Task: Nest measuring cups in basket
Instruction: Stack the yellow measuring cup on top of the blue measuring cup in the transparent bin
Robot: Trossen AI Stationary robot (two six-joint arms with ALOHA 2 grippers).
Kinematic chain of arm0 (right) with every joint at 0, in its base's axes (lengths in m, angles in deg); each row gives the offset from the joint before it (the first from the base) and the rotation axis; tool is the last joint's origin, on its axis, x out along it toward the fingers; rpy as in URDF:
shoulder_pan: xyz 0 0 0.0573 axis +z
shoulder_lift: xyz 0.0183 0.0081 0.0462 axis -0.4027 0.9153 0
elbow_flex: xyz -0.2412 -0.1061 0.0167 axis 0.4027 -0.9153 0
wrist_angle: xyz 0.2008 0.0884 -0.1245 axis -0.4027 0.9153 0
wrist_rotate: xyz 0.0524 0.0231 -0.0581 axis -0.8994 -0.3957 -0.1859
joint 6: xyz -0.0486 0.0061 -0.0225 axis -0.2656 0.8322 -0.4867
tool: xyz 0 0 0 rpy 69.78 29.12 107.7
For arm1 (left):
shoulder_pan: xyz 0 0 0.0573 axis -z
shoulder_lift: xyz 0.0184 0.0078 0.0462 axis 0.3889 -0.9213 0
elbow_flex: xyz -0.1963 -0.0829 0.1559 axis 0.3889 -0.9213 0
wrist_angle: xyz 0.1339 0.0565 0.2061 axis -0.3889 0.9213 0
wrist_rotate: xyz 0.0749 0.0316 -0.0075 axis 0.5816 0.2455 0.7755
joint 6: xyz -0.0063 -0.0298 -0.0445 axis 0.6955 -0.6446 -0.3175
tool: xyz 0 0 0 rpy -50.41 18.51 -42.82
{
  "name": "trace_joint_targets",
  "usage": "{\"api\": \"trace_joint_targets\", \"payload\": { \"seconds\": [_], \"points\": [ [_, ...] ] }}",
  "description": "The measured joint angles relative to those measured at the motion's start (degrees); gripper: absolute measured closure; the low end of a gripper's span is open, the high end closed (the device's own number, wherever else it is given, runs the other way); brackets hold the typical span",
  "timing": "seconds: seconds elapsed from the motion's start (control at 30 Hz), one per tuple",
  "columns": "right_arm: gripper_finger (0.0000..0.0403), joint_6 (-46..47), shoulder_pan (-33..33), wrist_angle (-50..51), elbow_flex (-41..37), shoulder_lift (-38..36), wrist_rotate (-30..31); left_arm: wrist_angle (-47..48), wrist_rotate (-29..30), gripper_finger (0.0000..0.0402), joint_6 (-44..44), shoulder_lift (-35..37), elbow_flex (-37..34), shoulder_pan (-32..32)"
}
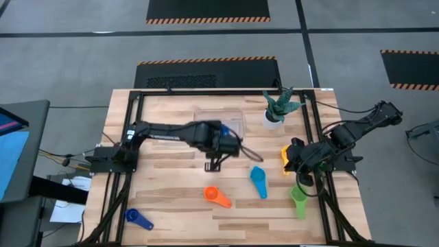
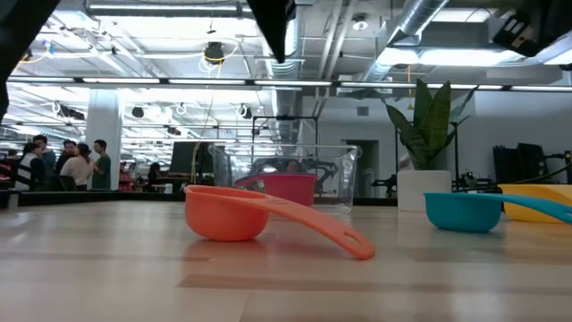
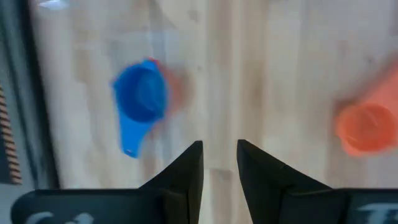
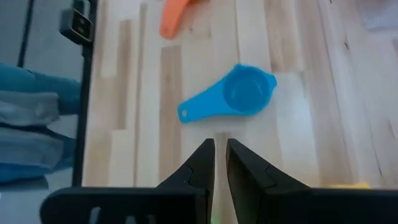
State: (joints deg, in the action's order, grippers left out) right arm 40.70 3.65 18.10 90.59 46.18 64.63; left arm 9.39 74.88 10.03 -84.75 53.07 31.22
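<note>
The clear basket (image 1: 221,118) stands at the table's far middle and also shows in the low view (image 2: 344,174). A red cup (image 2: 286,190) sits in it with a blue cup (image 3: 142,99) nested on top. My left gripper (image 3: 220,149) hangs above the table just near of the basket, fingers a narrow gap apart and empty; it also shows in the high view (image 1: 212,163). The orange cup (image 1: 216,196), teal cup (image 1: 258,180), green cup (image 1: 299,199), yellow cup (image 1: 285,156) and dark blue cup (image 1: 137,218) lie loose on the table. My right gripper (image 4: 220,149) is slightly open and empty beside the yellow cup, pointing toward the teal cup (image 4: 239,96).
A white pot with a green plant (image 1: 276,110) stands right of the basket. A black frame (image 1: 137,103) runs along the table's edges. People stand in the room behind the table (image 2: 63,161).
</note>
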Motion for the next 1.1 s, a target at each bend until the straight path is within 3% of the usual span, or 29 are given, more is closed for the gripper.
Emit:
{"api": "trace_joint_targets", "payload": {
  "seconds": [0.23,0.37,0.6,0.87,1.1],
  "points": [
    [0.0337,8.2,0.0,17.2,0.0,0.1,-0.9,0.4,0.2,0.0315,-5.9,0.5,-5.3,4.2],
    [0.0337,11.0,0.0,21.1,0.0,0.1,-1.1,0.4,1.2,0.0315,-9.6,0.7,-9.6,5.2],
    [0.0337,13.1,0.0,20.7,-5.6,0.1,3.4,0.4,2.3,0.0315,-14.6,4.7,-18.7,6.5],
    [0.0337,21.1,-0.3,15.3,-13.9,0.3,11.0,0.3,3.9,0.0315,-21.7,14.3,-27.1,7.8],
    [0.0337,18.0,-0.7,10.1,-14.8,3.0,4.7,0.6,6.6,0.0315,-27.7,21.9,-33.3,7.9]
  ]
}}
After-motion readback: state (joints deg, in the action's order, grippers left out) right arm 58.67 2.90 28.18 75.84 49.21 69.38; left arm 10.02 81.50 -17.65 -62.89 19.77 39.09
